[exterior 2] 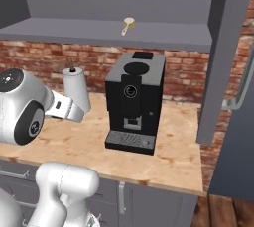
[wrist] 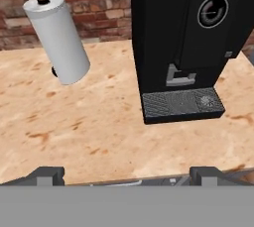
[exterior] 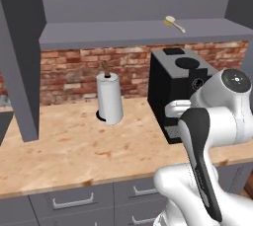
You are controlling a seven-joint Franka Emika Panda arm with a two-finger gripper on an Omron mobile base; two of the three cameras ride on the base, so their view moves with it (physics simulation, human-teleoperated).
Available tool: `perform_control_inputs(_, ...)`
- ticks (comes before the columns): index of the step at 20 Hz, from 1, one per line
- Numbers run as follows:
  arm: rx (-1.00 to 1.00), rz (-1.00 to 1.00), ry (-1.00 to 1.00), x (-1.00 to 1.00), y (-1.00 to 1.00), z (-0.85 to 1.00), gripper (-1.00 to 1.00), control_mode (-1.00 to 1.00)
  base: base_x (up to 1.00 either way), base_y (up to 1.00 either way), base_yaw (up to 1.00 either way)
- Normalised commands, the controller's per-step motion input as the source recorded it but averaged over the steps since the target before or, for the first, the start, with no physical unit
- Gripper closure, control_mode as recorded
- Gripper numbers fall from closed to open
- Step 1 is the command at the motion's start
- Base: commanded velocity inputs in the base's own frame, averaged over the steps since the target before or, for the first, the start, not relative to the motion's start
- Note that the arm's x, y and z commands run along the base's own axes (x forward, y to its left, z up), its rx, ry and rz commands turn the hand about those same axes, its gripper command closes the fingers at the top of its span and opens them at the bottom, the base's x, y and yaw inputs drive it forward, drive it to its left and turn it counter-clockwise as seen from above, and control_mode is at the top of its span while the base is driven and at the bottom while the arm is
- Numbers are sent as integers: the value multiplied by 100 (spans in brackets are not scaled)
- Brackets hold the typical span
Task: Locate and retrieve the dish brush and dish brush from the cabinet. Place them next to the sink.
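Only one dish brush (exterior: 174, 22), apparently cream-handled, lies on the cabinet (exterior: 133, 33) shelf; gripper (wrist: 127, 175) fingers spread wide, empty.

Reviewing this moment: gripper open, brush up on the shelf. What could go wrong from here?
The cream-handled dish brush lies near the front edge of the cabinet shelf, so a clumsy approach might knock it off. The coffee machine stands right below it and may block the rising arm. The open gripper hangs low over the counter.

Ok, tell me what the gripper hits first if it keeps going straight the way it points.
Probably the wooden counter, just in front of the coffee machine; the open gripper looks down at the bare wood, though depth is hard to judge.
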Motion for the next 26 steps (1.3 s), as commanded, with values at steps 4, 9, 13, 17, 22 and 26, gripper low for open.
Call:
perform_control_inputs(4, 0, 0, 0, 0, 0, 0, -100, 100, 42, 14, -9)
perform_control_inputs(9, 0, 0, 0, 0, 0, 0, -100, 100, 13, 12, -4)
perform_control_inputs(13, 0, 0, 0, 0, 0, 0, -100, 100, 0, 0, 0)
perform_control_inputs(17, 0, 0, 0, 0, 0, 0, -100, 100, 0, 0, 0)
perform_control_inputs(22, 0, 0, 0, 0, 0, 0, -100, 100, 0, 0, 0)
perform_control_inputs(26, 0, 0, -2, -10, 0, 10, -100, -100, 0, 0, 0)
